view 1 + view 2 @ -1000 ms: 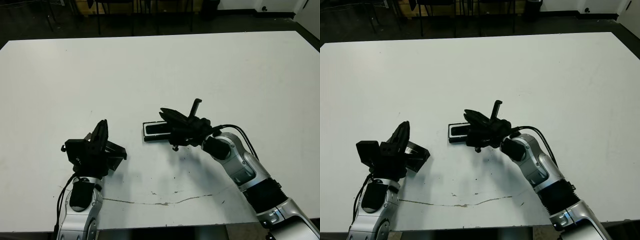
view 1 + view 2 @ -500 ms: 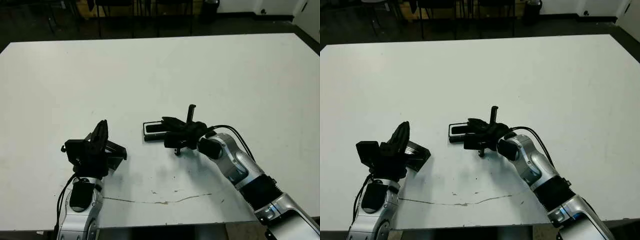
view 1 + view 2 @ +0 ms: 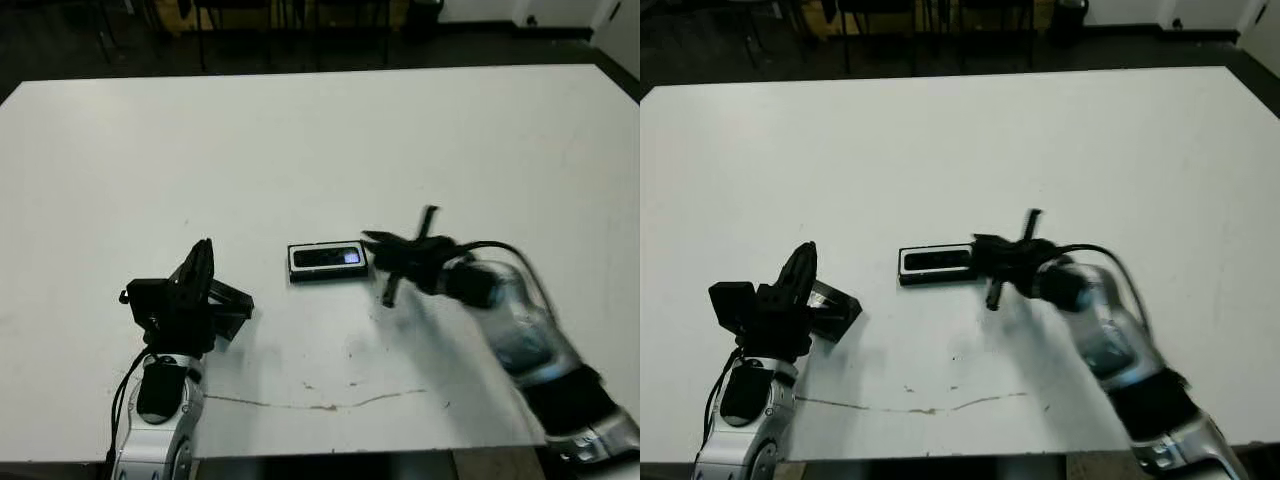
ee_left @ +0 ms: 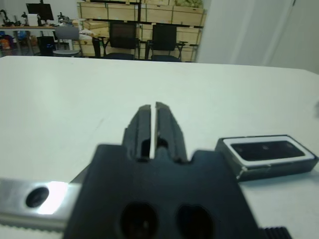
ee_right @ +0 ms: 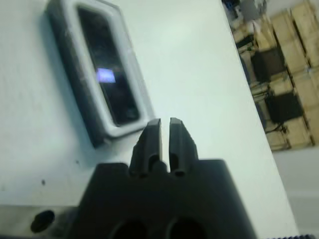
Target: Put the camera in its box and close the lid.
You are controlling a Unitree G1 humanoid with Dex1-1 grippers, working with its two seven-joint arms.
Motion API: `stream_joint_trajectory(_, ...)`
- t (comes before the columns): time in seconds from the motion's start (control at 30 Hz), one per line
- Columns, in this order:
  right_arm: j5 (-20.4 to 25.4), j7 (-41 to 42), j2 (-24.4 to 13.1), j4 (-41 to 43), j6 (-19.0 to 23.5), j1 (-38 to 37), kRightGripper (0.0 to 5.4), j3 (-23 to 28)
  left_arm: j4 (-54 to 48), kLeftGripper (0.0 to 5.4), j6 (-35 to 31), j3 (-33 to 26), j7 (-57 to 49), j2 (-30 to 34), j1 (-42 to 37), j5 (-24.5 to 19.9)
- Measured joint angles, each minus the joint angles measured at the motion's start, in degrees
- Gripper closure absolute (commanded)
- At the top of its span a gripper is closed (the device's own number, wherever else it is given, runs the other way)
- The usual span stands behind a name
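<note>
The camera (image 3: 327,258) lies flat inside the box (image 3: 328,274), a little below the middle of the head view, with a small blue glint near its right end. So the first part of the job looks done, and the lid is what is left. The right end effector (image 3: 400,262) is just to the right of the box, blurry, and holds nothing; in its wrist view its two fingers (image 5: 152,139) sit almost together with only a thin gap. The left end effector (image 3: 200,275) is in the lower left, well apart from the box, also with its fingers nearly closed and nothing between them. A flat dark panel (image 3: 228,305) lies just beside it on the white worktop (image 3: 320,140), and I think this is the lid, though I cannot be sure. To do this step well, grab the lid by its edges, keep it flat, line it up with all four walls of the box, and lower it slowly so the camera does not get bumped.
</note>
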State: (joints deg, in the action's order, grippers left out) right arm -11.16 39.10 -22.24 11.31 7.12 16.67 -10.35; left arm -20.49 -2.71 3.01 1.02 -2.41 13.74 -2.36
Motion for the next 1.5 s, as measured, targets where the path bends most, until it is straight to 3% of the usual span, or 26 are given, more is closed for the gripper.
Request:
stream_joint_trajectory(0.13,13.98,-0.31,1.45,1.25,-0.22,-1.76,5.39,8.63,-0.75,5.40,-0.06,-0.29,0.48,0.37,0.13,-0.20)
stream_joint_trajectory(0.33,24.21,-3.78,2.60,0.11,5.83,-2.02,5.39,15.33,-2.16,5.40,-0.50,-1.69,1.58,2.31,0.05,0.03)
stream_joint_trajectory(0.5,29.61,-5.89,2.43,-2.70,13.24,-2.14,5.39,18.30,-4.46,5.40,-1.54,-7.78,3.87,7.75,-1.70,-1.11)
stream_joint_trajectory(0.67,37.55,-10.42,2.58,-2.50,25.99,-2.27,5.39,22.38,-5.42,5.40,-10.02,-16.78,17.44,26.21,-9.45,-6.74)
stream_joint_trajectory(0.73,39.27,-11.36,2.58,-2.32,28.47,-2.27,5.39,22.95,-3.11,5.40,-12.79,-17.63,26.61,35.57,-14.32,-9.27)
stream_joint_trajectory(0.83,40.09,-11.90,2.57,-2.07,29.38,-2.30,5.39,22.90,5.42,5.40,-16.89,-14.92,40.99,47.31,-25.44,-11.43)
stream_joint_trajectory(0.93,40.05,-11.75,2.55,-2.15,29.27,-2.51,5.39,22.60,18.69,5.40,-19.29,-7.62,54.17,52.72,-39.25,-11.03)
stream_joint_trajectory(1.07,39.59,-11.79,2.54,-2.06,29.11,-2.74,5.39,21.77,36.98,5.40,-19.38,3.09,67.04,51.41,-53.71,-7.18)
stream_joint_trajectory(1.23,38.76,-12.48,2.29,-0.89,29.13,-4.02,5.39,20.97,58.77,5.40,-14.23,12.88,77.39,43.39,-64.65,-0.92)
stream_joint_trajectory(1.5,39.11,-12.91,1.77,0.53,29.21,-5.98,5.39,21.00,74.17,5.40,-9.25,21.20,84.81,34.62,-71.89,8.31)
